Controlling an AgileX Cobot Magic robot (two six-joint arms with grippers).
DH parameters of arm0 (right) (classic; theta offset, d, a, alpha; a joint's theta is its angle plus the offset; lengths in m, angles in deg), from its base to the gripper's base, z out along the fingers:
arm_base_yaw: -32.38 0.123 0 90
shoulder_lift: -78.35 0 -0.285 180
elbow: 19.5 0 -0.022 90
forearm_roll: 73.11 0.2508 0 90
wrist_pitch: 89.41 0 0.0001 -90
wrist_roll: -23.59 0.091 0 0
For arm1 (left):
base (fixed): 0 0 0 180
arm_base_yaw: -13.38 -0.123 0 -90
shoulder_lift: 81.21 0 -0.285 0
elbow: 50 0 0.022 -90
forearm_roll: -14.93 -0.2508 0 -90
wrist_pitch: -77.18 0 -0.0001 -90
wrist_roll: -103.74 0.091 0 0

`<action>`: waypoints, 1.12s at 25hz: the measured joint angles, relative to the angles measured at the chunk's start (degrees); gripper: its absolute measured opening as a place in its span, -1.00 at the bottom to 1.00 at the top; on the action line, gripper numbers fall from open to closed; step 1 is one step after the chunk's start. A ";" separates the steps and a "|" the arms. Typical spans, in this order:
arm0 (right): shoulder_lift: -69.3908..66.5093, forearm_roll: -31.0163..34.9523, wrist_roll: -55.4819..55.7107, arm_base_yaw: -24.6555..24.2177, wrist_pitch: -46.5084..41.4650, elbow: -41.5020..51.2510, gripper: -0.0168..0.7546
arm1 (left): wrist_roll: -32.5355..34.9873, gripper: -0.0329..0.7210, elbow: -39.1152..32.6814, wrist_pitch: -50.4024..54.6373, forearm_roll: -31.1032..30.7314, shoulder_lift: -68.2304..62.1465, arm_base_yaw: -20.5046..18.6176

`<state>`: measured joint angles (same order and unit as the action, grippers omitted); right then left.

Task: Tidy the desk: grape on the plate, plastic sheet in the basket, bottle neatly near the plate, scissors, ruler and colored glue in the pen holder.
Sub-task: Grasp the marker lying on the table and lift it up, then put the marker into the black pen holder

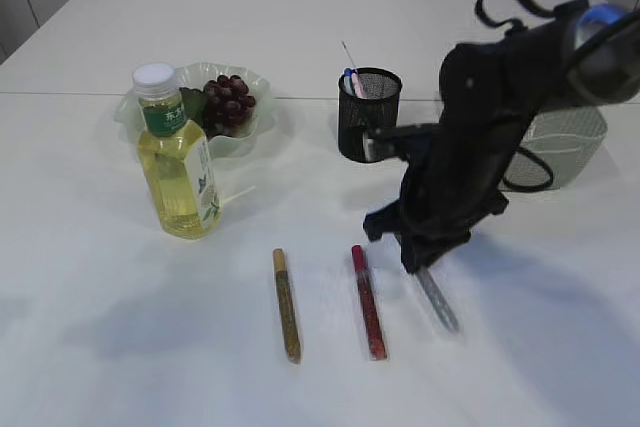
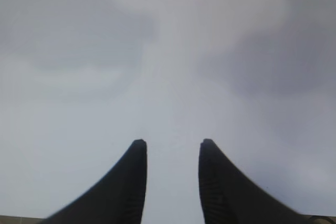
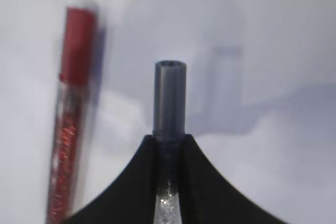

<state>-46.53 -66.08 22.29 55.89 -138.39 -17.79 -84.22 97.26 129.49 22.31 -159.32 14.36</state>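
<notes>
Right wrist view: the right end effector (image 3: 168, 145) pinched the silver glue tube (image 3: 169, 95) near its cap; it could pivot loose toward the red tube (image 3: 71, 119) at 9 o'clock.

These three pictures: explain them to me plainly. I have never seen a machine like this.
The wide picture looks at a white table from the front; the black shape is one of a robot's two arms. The other two pictures come from cameras on each wrist, looking out past the pincer tips. The right gripper is clamped on a silver glue tube just above the table, beside a red glue tube and a gold glue tube. The left gripper stands open over bare table, holding nothing. Further back are a bottle, grapes on a plate, a mesh pen holder and a basket.
</notes>
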 joint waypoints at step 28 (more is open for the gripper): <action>-7.07 67.41 -75.57 -15.30 19.34 -29.67 -0.70 | 0.02 -0.27 0.00 -0.15 -0.11 0.00 0.00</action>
<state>-53.60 1.33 -53.28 40.59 -119.05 -47.46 -84.20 97.26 129.34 22.20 -159.32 14.36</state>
